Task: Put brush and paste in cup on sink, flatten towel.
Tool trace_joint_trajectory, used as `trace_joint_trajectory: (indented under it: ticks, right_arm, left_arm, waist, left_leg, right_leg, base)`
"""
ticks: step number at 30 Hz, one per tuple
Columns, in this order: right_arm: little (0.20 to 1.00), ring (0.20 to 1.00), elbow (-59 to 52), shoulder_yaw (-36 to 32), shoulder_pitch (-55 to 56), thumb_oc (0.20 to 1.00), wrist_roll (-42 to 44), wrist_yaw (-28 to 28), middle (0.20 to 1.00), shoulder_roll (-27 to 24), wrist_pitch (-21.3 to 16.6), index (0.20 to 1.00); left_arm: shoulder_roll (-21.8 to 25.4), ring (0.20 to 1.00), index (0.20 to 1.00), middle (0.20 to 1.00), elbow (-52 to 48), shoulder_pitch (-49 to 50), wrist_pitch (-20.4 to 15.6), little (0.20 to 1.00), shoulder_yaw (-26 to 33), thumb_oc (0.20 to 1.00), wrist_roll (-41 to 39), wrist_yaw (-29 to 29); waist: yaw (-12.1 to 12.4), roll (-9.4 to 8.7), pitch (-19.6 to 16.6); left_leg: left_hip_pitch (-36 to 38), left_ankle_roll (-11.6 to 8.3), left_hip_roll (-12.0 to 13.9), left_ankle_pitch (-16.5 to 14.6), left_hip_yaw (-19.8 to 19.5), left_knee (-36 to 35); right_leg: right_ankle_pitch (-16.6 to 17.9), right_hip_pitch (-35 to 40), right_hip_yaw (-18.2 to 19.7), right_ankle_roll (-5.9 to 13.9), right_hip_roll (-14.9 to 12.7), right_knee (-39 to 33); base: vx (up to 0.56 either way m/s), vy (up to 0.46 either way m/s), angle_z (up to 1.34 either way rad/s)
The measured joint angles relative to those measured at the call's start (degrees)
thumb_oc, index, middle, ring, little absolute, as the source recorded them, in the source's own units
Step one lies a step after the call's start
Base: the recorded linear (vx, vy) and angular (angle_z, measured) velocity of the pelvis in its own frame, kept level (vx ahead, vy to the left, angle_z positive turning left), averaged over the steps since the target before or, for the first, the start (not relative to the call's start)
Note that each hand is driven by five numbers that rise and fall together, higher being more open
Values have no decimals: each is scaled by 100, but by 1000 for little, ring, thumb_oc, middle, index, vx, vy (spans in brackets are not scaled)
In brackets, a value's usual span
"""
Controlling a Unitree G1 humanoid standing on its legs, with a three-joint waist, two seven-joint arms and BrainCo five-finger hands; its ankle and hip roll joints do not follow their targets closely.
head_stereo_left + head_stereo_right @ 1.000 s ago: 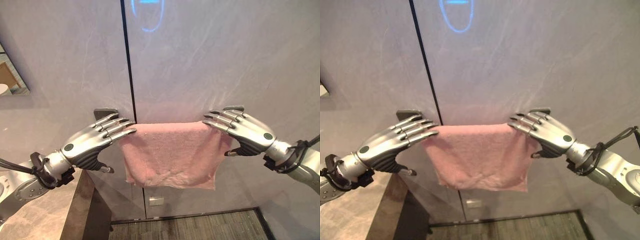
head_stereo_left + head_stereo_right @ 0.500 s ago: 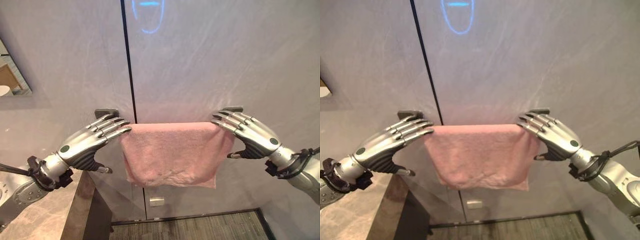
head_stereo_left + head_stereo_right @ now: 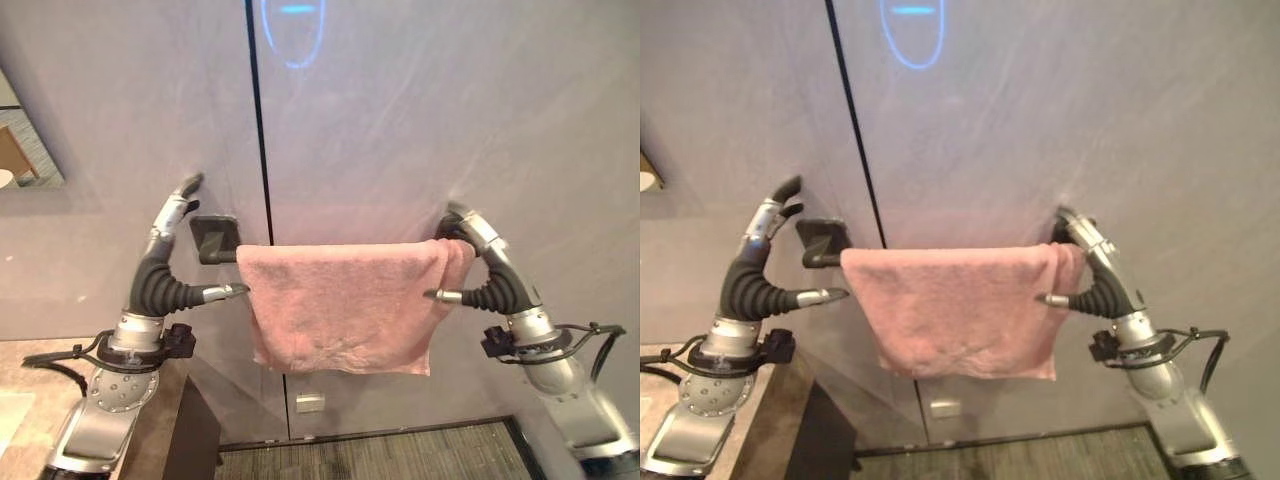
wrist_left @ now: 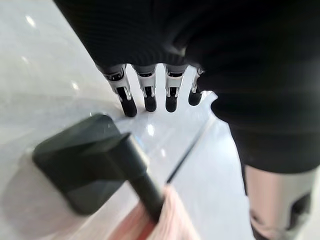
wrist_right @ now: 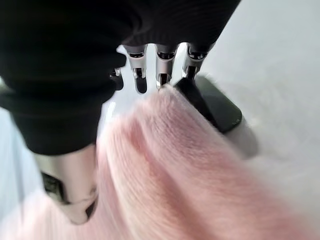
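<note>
A pink towel (image 3: 340,300) hangs over a dark rail between two black wall mounts. It is spread along the rail, with its lower edge a little rumpled. My left hand (image 3: 160,280) stands upright beside the left mount (image 3: 214,238), open, fingers (image 4: 147,95) pointing up along the wall and thumb pointing at the towel's left edge, just apart from it. My right hand (image 3: 500,285) stands upright at the towel's right end, open, its fingers (image 5: 162,65) by the right mount (image 5: 215,105) and against the towel (image 5: 175,165). Its thumb lies across the cloth's right edge.
The wall is pale grey stone with a black vertical seam (image 3: 258,120) behind the towel. A stone counter (image 3: 25,375) lies at the lower left, with a mirror's edge (image 3: 25,140) above it. A small wall outlet (image 3: 311,402) sits under the towel, above dark carpet (image 3: 400,455).
Both hands have turned from lying flat with fingers toward the towel to standing upright at the rail's ends. They moved up, and the towel still lies about as wide on the rail.
</note>
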Motion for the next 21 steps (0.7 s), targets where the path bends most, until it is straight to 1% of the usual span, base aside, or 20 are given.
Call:
trace_joint_trajectory:
  ticks: [1, 2, 3, 4, 5, 7, 9, 10, 11, 12, 13, 14, 15, 16, 17, 18, 19, 21]
  right_arm:
    - [1000, 1000, -55, 8, 46, 1000, 293, 19, 1000, 62, -37, 1000]
    - [1000, 1000, -37, -11, 161, 1000, 745, 29, 1000, 212, -28, 1000]
    - [1000, 1000, -98, -36, 375, 1000, 1071, 143, 1000, 173, -64, 1000]
    - [1000, 1000, 31, -47, 454, 1000, 1135, 167, 1000, 150, -73, 1000]
    - [1000, 1000, 316, -50, 542, 1000, 1298, 170, 1000, 156, -45, 1000]
    - [1000, 1000, 1037, -86, 748, 1000, 1421, 161, 1000, 218, 31, 1000]
    - [1000, 1000, 2026, -26, 827, 1000, 1538, 128, 1000, 295, 254, 1000]
    - [1000, 1000, 2928, 103, 841, 1000, 1584, 116, 1000, 349, 605, 1000]
    - [1000, 1000, 3254, 132, 838, 1000, 1689, 109, 1000, 391, 645, 1000]
    - [1000, 1000, 3657, 171, 810, 1000, 1785, 61, 1000, 513, 690, 1000]
    - [1000, 1000, 3912, 342, 801, 1000, 1870, 50, 1000, 588, 913, 1000]
    - [1000, 1000, 4271, 529, 726, 1000, 2023, 65, 1000, 663, 887, 1000]
    - [1000, 1000, 4498, 603, 666, 1000, 2095, 79, 1000, 743, 964, 1000]
    - [1000, 1000, 4800, 742, 659, 1000, 2184, 98, 1000, 789, 1038, 1000]
    - [1000, 1000, 4904, 795, 659, 1000, 2183, 135, 1000, 800, 1058, 1000]
    - [1000, 1000, 4904, 795, 659, 1000, 2183, 135, 1000, 800, 1058, 1000]
    - [1000, 1000, 5387, 866, 535, 1000, 2224, 162, 1000, 956, 1089, 1000]
    - [1000, 1000, 5511, 916, 479, 1000, 2318, 175, 1000, 1055, 1118, 1000]
  left_arm:
    - [-117, 1000, 1000, 1000, -44, 148, -27, 1000, 5, 1000, -139, 0]
    - [-381, 1000, 1000, 1000, -82, 360, -57, 1000, -21, 1000, -348, -46]
    - [-539, 1000, 1000, 1000, -81, 525, -63, 1000, -55, 1000, -597, -193]
    - [-655, 1000, 1000, 1000, -10, 584, -71, 1000, -127, 1000, -910, -278]
    - [-799, 1000, 1000, 1000, 120, 586, -85, 1000, -222, 1000, -1081, -292]
    - [-864, 1000, 1000, 1000, 422, 689, -138, 1000, -409, 1000, -1198, -409]
    - [-930, 1000, 1000, 1000, 950, 683, -139, 1000, -580, 1000, -1356, -447]
    - [-904, 1000, 1000, 1000, 1648, 692, -50, 1000, -792, 1000, -1359, -509]
    - [-899, 1000, 1000, 1000, 2028, 674, 13, 1000, -899, 1000, -1364, -523]
    - [-934, 1000, 1000, 1000, 2572, 597, 206, 1000, -985, 1000, -1359, -543]
    - [-934, 1000, 1000, 1000, 3225, 574, 697, 1000, -1204, 1000, -1363, -621]
    - [-979, 1000, 1000, 1000, 3833, 601, 938, 1000, -1329, 1000, -1350, -654]
    - [-1000, 1000, 1000, 1000, 4137, 608, 1110, 1000, -1373, 1000, -1360, -658]
    - [-1153, 1000, 1000, 1000, 4580, 619, 1272, 1000, -1355, 1000, -1370, -656]
    - [-1184, 1000, 1000, 1000, 4692, 626, 1334, 1000, -1369, 1000, -1371, -658]
    - [-1184, 1000, 1000, 1000, 4692, 626, 1334, 1000, -1369, 1000, -1371, -658]
    - [-1170, 1000, 1000, 1000, 4797, 599, 1366, 1000, -1367, 1000, -1364, -654]
    - [-1198, 1000, 1000, 1000, 4948, 579, 1365, 1000, -1370, 1000, -1397, -654]
  waist:
    - [-2, 18, -4]
    - [-3, 54, -20]
    - [6, 84, -17]
    - [4, 115, -43]
    - [24, 137, -73]
    - [69, 141, -62]
    - [98, 138, -75]
    - [153, 148, -65]
    - [162, 154, -66]
    - [160, 160, -59]
    - [132, 156, -54]
    - [82, 125, -2]
    - [51, 111, 53]
    - [36, 49, 78]
    - [24, 1, 103]
    - [24, 1, 103]
    - [2, -94, 194]
    - [-16, -103, 191]
  left_leg:
    - [2, 3, -3, -2, 11, 0]
    - [5, 3, -2, -5, 24, 2]
    - [11, 14, 4, -13, 19, 1]
    - [18, 14, 8, -13, 19, 1]
    - [18, 16, 12, -14, 7, -1]
    - [12, 9, 27, -16, -18, -3]
    - [10, -11, 37, -30, -29, -5]
    - [-43, -16, 44, -34, -29, -6]
    - [-96, -17, 46, -35, -31, -7]
    - [-133, -18, 51, -36, -27, -6]
    - [-233, -19, 60, -36, -20, -4]
    - [-238, -12, 64, -32, -18, -1]
    - [-194, -13, 66, -26, -19, -4]
    - [-158, -8, 77, -22, -11, -5]
    - [-169, -6, 74, -20, -11, -6]
    - [-169, -6, 74, -20, -11, -6]
    - [-155, 49, 85, 33, -24, -4]
    - [-122, 88, 78, 79, -15, -4]
  right_leg:
    - [1, 2, 4, 0, -3, 2]
    - [2, 4, 7, -4, -1, 1]
    - [1, 32, -2, -7, 5, -21]
    - [1, 41, -3, -6, 9, -23]
    - [-5, 45, -11, 1, 12, -25]
    - [-9, 38, -27, -1, 26, -29]
    - [-38, 39, -37, -41, 29, 16]
    - [-40, -23, -41, -41, 30, 72]
    - [-40, -86, -46, -42, 28, 110]
    - [-40, -159, -49, -44, 29, 133]
    - [-32, -279, -45, -54, 23, 140]
    - [-4, -310, -38, -55, 45, 147]
    - [50, -279, -37, -73, 49, 155]
    - [47, -261, -23, -78, 56, 168]
    - [45, -263, -24, -80, 55, 180]
    - [45, -263, -24, -80, 55, 180]
    - [39, -264, -23, -89, 74, 229]
    - [25, -242, -13, -82, 68, 236]
  base:
    - [-34, -10, -3]
    - [-38, -19, 0]
    - [-32, -22, 1]
    - [-49, -37, 4]
    - [-34, -28, 3]
    - [-24, -29, 5]
    - [-17, -27, 6]
    - [-14, -20, 8]
    - [-13, -15, 8]
    - [-7, -11, 3]
    - [-17, -12, -9]
    - [-13, -8, -15]
    - [-16, 2, -18]
    - [-7, 2, -8]
    - [-17, 2, -5]
    - [0, 0, 0]
    - [0, 0, 0]
    - [4, 2, -2]
